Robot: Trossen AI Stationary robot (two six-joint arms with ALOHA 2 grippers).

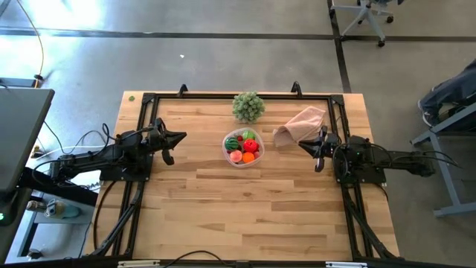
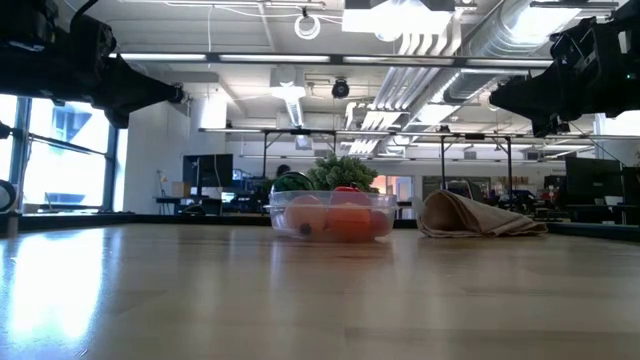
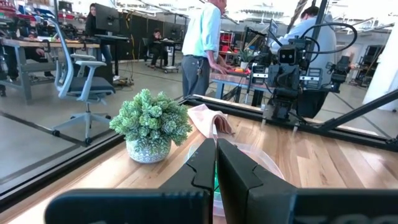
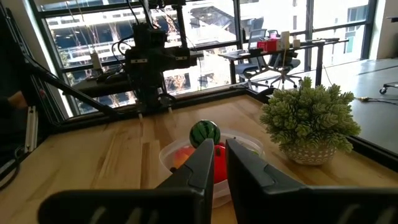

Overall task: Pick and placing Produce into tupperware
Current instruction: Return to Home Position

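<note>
Seemingly, the job is drawing to its close: only one small green thing is lying loose on the pale, striped planks of the wooden desk (image 1: pixel 223 201), so I judge that at most one piece is waiting to be picked.

By the desk's left edge the left claw (image 1: pixel 182 137) is hovering, its dark fingers clenched on nothing. Near the middle of the desk, toward the back edge, the tupperware (image 1: pixel 224 147) is sitting. It is a round, clear, thin-walled plastic tub. The produce (image 1: pixel 251 147) is filling it with smooth, glossy little toys, among them a striped dark green watermelon (image 4: pixel 204 132), a red piece, an orange one and a pink one.

Just behind the tub, at the back edge, a potted plant (image 1: pixel 248 106) is standing, its pale green foliage bunching into a knobbly ball. Right of that, a pink cloth (image 1: pixel 301 124) is lying crumpled in soft folds. By the right edge the right claw (image 1: pixel 300 143) is hovering, its fingers drawn close and gripping nothing.
</note>
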